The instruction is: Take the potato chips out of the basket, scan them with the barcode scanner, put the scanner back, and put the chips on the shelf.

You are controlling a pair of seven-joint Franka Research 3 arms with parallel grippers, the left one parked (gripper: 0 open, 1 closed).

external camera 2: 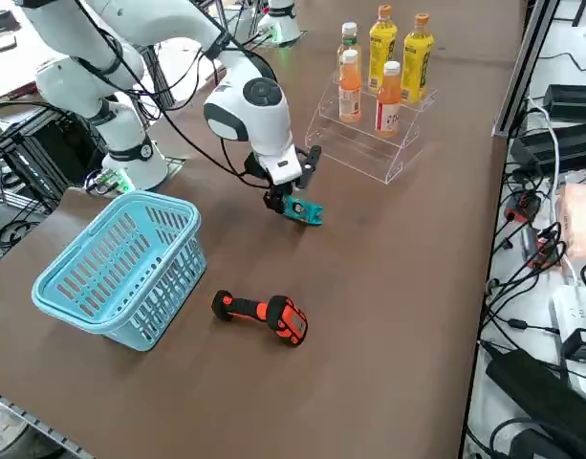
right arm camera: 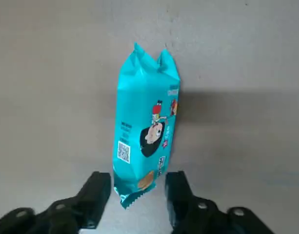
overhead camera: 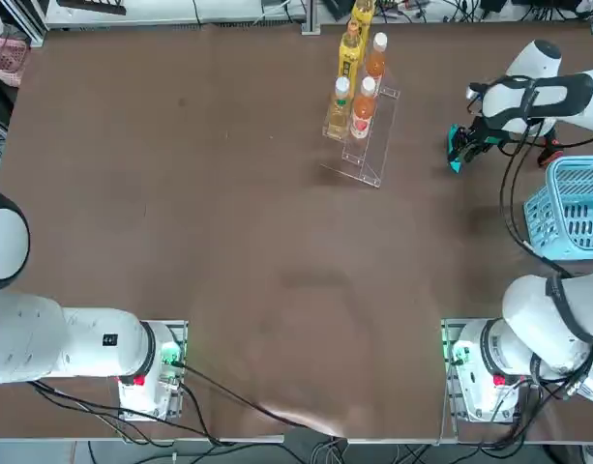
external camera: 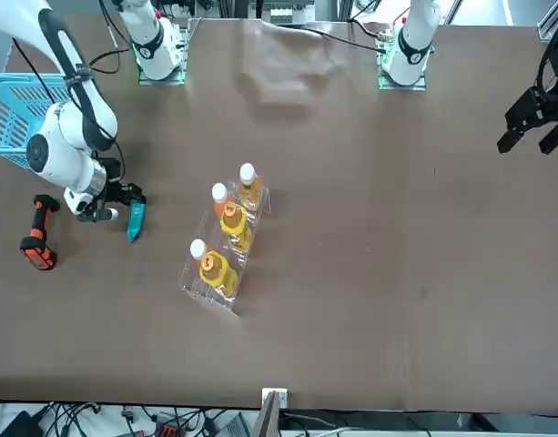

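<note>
chips: the potato chips [right arm camera: 146, 141], a slim teal packet, are out of the basket, just above or on the table between the shelf and the scanner; contact with the table cannot be told.
grip: the right gripper [right arm camera: 137, 191] has its fingers either side of the packet's lower end, open and opening, not pinching it.
step, as i judge it: let go of the packet cleanly, leaving it flat with the printed code up.
scanner: the barcode scanner [external camera 2: 264, 315] lies on its side near the basket, untouched.
basket: the basket [external camera 2: 120, 264] looks empty.
shelf: the shelf [external camera 2: 369, 129] carries five drink bottles [external camera 2: 380, 57] on its upper tiers; the lowest step is free for the packet.
</note>
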